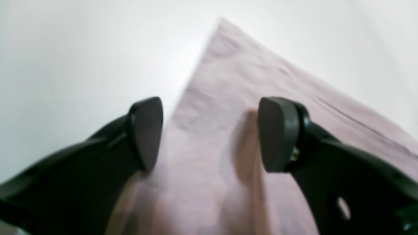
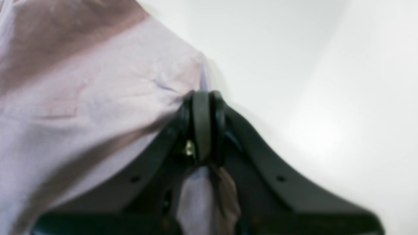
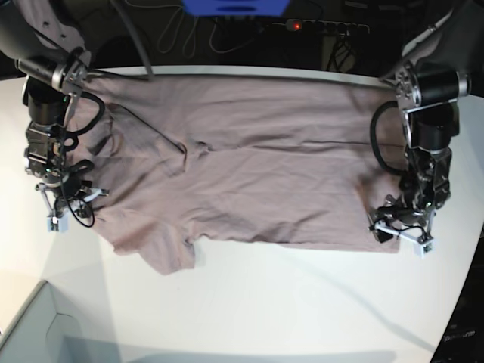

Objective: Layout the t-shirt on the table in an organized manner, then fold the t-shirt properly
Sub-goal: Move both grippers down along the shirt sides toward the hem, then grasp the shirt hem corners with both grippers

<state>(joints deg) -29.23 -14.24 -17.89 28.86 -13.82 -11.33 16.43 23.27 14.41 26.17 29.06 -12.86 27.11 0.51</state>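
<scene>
The mauve t-shirt (image 3: pixel 257 166) lies spread sideways across the white table (image 3: pixel 302 302), hem toward the right and a short sleeve (image 3: pixel 166 253) at the lower left. My right gripper (image 3: pixel 64 200) is at the shirt's left edge. In the right wrist view it (image 2: pixel 202 98) is shut on a pinch of the t-shirt (image 2: pixel 81 81), with cloth bunched behind the pads. My left gripper (image 3: pixel 397 231) hangs over the lower right hem corner. In the left wrist view it (image 1: pixel 210 133) is open, straddling the edge of the t-shirt (image 1: pixel 228 98), one finger over bare table (image 1: pixel 65 49).
A grey box corner (image 3: pixel 30 325) sits at the front left. A power strip (image 3: pixel 325 26), cables and a blue object (image 3: pixel 234 6) lie beyond the table's far edge. The table edge curves away at the right (image 3: pixel 461 287).
</scene>
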